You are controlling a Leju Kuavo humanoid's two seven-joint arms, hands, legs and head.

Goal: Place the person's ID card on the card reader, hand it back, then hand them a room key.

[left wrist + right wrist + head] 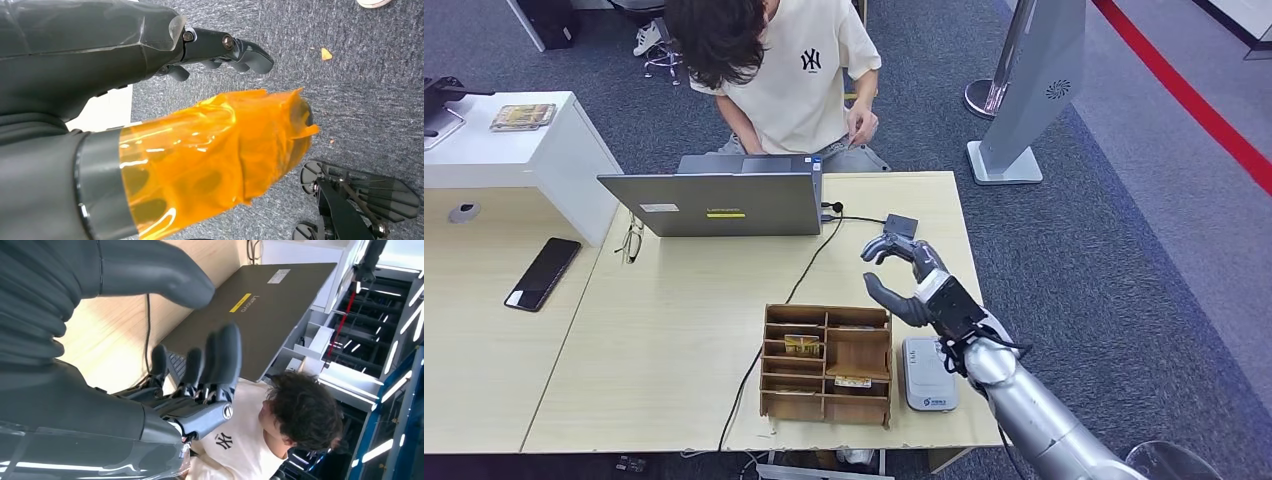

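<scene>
Grey laptop (724, 203) open on desk, black phone (543, 273) left, glasses (631, 241) between them

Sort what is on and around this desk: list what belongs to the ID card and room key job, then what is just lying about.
Job:
card reader on the desk's near right
wooden organizer with small cards in its slots
right hand, raised, holding nothing
person seated behind the desk

Lying about:
laptop
glasses
phone on the left table
cable
</scene>
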